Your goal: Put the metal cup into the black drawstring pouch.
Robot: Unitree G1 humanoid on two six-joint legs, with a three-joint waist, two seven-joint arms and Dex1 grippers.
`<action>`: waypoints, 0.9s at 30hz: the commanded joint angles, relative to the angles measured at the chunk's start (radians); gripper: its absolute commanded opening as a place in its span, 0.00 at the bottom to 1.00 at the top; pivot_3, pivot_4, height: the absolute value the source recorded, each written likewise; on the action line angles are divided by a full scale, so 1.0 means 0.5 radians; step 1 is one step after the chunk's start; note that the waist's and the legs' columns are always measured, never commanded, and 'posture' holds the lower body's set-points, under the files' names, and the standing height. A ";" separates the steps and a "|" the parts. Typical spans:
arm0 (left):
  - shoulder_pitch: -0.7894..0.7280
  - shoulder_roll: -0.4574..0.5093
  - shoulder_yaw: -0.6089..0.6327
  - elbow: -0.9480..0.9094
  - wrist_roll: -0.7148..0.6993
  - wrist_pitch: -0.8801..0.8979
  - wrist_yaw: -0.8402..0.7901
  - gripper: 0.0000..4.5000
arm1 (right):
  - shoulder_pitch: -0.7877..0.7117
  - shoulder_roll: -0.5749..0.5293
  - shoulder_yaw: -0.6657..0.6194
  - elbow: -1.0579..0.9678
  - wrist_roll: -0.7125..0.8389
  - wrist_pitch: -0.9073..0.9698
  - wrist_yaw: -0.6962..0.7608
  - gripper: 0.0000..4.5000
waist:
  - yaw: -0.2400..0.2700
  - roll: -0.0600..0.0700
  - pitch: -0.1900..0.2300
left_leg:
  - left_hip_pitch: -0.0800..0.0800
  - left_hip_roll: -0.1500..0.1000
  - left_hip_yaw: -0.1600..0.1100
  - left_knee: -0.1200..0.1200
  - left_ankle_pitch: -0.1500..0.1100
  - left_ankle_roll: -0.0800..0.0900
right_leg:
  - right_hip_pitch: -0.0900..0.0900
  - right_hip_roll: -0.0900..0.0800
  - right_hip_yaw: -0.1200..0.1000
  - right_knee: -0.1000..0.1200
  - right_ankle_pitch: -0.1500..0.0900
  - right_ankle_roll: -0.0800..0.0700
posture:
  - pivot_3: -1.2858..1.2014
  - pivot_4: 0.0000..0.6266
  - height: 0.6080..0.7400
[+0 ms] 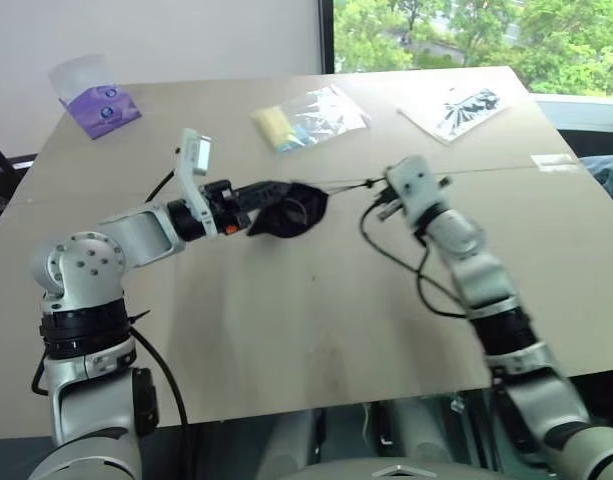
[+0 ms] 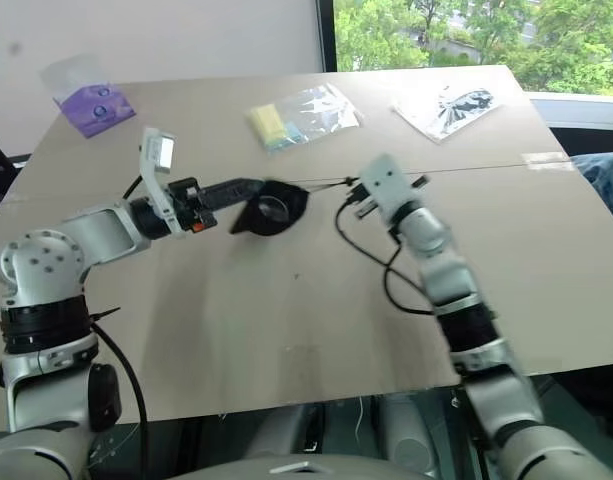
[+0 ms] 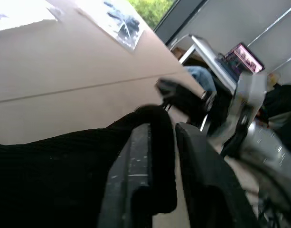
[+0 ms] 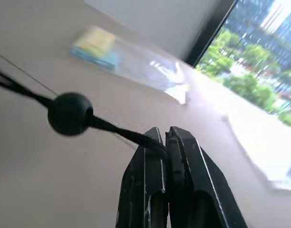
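Note:
The black drawstring pouch (image 1: 286, 212) hangs over the table between my two grippers, its mouth facing my right side. My left gripper (image 1: 261, 195) points at it from the left. In the left wrist view the pouch's rim (image 3: 154, 123) is draped over one finger (image 3: 131, 166), and a thin gap shows before the other finger (image 3: 202, 175). My right gripper (image 4: 164, 130) is shut on the thin black cord (image 1: 346, 184), which runs taut to the pouch. The round toggle (image 4: 69, 114) sits just beyond the fingertips. The metal cup is hidden.
At the back of the tan table (image 1: 286, 330) lie a purple packet (image 1: 101, 105), a clear bag with a yellow item (image 1: 296, 120) and a clear bag with a black print (image 1: 456, 108). A loose black cable (image 1: 426, 290) hangs off my right arm.

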 commanded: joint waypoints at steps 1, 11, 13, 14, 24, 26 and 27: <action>-0.083 -0.035 -0.181 -0.169 0.171 -0.229 -0.114 0.61 | -0.101 -0.142 0.026 -0.445 -0.078 0.190 0.208 0.00 | 0.010 0.000 0.000 | 0.000 0.000 0.001 0.000 0.000 0.000 | 0.000 0.000 0.000 0.000 0.000 0.000 | 0.52 0.24 1.00; -0.446 -0.367 -0.745 -0.003 0.695 -0.670 -0.324 0.97 | -0.270 -0.334 0.177 -0.937 -0.203 0.603 0.553 0.00 | 0.047 0.000 0.000 | -0.002 -0.001 0.002 0.002 0.000 0.001 | 0.000 -0.001 0.001 -0.001 0.000 0.000 | 0.52 0.24 1.00; -0.496 -0.429 -0.770 0.081 0.773 -0.750 -0.340 0.97 | -0.286 -0.363 0.178 -0.966 -0.218 0.639 0.582 0.00 | 0.047 0.000 0.000 | -0.002 0.000 0.002 0.002 0.000 0.001 | 0.000 0.000 0.001 0.000 0.000 0.000 | 0.52 0.24 1.00; -0.522 -0.468 -0.760 0.110 0.773 -0.759 -0.344 0.97 | -0.291 -0.376 0.178 -0.976 -0.222 0.656 0.593 0.00 | 0.043 0.000 0.000 | -0.002 0.000 0.002 0.002 0.000 0.001 | 0.000 0.000 0.001 0.000 0.000 0.000 | 0.52 0.24 1.00; -0.588 -0.646 -0.755 0.189 0.828 -0.791 -0.404 0.50 | -0.286 -0.434 0.175 -1.037 -0.250 0.740 0.632 0.00 | 0.044 0.000 0.000 | -0.002 0.000 0.002 0.003 0.000 0.001 | 0.000 0.000 0.001 0.000 0.000 0.000 | 0.52 0.24 1.00; -0.605 -0.664 -0.762 0.208 0.850 -0.793 -0.411 0.33 | -0.276 -0.443 0.175 -1.039 -0.251 0.739 0.634 0.00 | 0.044 0.000 0.000 | -0.003 0.000 0.002 0.003 0.000 0.001 | 0.000 0.000 0.001 0.000 0.000 0.000 | 0.52 0.24 1.00; -0.609 -0.673 -0.760 0.213 0.853 -0.795 -0.413 0.20 | -0.275 -0.444 0.174 -1.038 -0.250 0.740 0.636 0.00 | 0.044 0.000 0.000 | -0.003 0.000 0.002 0.003 0.000 0.001 | 0.000 0.000 0.001 0.000 0.000 0.000 | 0.52 0.24 1.00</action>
